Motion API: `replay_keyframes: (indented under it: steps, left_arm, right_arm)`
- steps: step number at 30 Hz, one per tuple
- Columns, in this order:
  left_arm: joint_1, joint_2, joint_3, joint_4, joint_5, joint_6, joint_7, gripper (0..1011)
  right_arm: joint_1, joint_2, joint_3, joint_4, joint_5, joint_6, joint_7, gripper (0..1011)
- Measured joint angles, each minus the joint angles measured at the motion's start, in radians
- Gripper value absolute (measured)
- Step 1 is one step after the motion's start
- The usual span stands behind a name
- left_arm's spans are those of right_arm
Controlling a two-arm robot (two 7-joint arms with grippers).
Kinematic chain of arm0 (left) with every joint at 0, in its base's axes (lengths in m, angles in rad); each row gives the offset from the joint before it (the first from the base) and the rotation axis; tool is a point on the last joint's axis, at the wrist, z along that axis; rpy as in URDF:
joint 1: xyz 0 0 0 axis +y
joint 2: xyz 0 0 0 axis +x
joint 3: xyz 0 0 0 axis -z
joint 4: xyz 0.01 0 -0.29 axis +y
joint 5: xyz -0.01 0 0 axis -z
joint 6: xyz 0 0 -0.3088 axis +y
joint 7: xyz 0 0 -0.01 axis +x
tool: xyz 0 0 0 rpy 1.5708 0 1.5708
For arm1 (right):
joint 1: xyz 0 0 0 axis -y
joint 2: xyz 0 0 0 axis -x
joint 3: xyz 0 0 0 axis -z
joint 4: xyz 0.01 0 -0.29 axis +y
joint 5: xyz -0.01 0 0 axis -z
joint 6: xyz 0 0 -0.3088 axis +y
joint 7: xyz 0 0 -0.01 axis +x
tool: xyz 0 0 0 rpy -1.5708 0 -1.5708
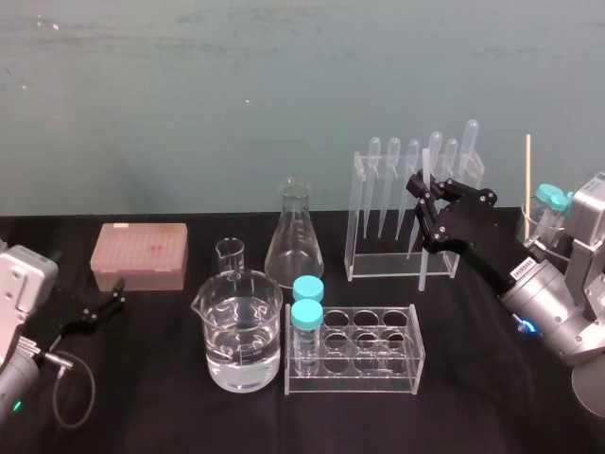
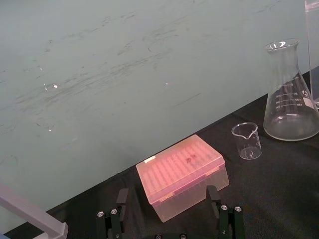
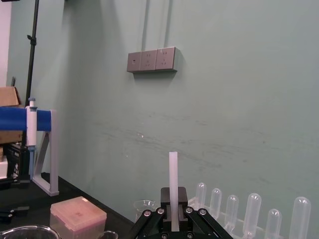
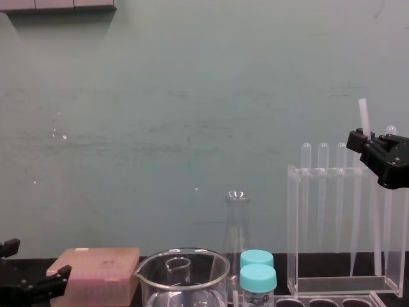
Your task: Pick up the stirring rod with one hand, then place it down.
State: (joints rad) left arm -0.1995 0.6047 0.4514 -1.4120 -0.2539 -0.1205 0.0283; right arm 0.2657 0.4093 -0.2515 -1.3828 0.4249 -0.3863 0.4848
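Pick-up is looking done to me: the right gripper (image 3: pixel 173 219) is clamping its jaws on the stirring rod (image 4: pixel 363 114) and holding it upright, raised beside the pipette rack (image 1: pixel 402 222). I'm judging that only the put-down on the counter (image 1: pixel 492 378) is left, and the left gripper (image 2: pixel 169 219) is sitting parked low at the left, jaws wide and holding nothing. Containers: the large beaker (image 1: pixel 243 331) is holding clear liquid to roughly halfway, the small beaker (image 1: pixel 230 255) and conical flask (image 1: pixel 294 236) are looking empty, the tube rack (image 1: pixel 378 355) is carrying two teal-capped vials (image 1: pixel 306 312), and the pink tip box (image 1: pixel 140 255) is sitting shut.
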Motion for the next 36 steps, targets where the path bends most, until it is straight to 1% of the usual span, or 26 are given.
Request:
replay_keyframes:
  steps: [10, 14, 19, 20, 25, 30, 36]
  left_arm:
    - [0.0, 0.0, 0.0, 0.0, 0.0, 0.0, 0.0, 1000]
    - [0.0, 0.0, 0.0, 0.0, 0.0, 0.0, 0.0, 1000]
    - [0.0, 0.0, 0.0, 0.0, 0.0, 0.0, 0.0, 1000]
    - [0.0, 0.0, 0.0, 0.0, 0.0, 0.0, 0.0, 1000]
    - [0.0, 0.0, 0.0, 0.0, 0.0, 0.0, 0.0, 1000]
    - [0.0, 0.0, 0.0, 0.0, 0.0, 0.0, 0.0, 1000]
    - [0.0, 0.0, 0.0, 0.0, 0.0, 0.0, 0.0, 1000]
  right_arm:
    - [0.0, -0.002, 0.002, 0.0, -0.001, -0.002, 0.004, 70]
    - [0.002, -0.004, 0.005, 0.0, 0.003, -0.01, 0.028, 70]
    - [0.002, -0.007, 0.007, -0.008, 0.034, -0.01, 0.092, 70]
    - [0.002, -0.007, 0.007, -0.008, 0.034, -0.01, 0.092, 70]
    - [-0.006, -0.001, 0.001, -0.023, 0.053, 0.008, 0.127, 70]
    - [-0.009, 0.006, -0.011, -0.027, 0.062, 0.03, 0.143, 70]
    - [-0.006, 0.01, -0.021, -0.019, 0.072, 0.041, 0.156, 70]
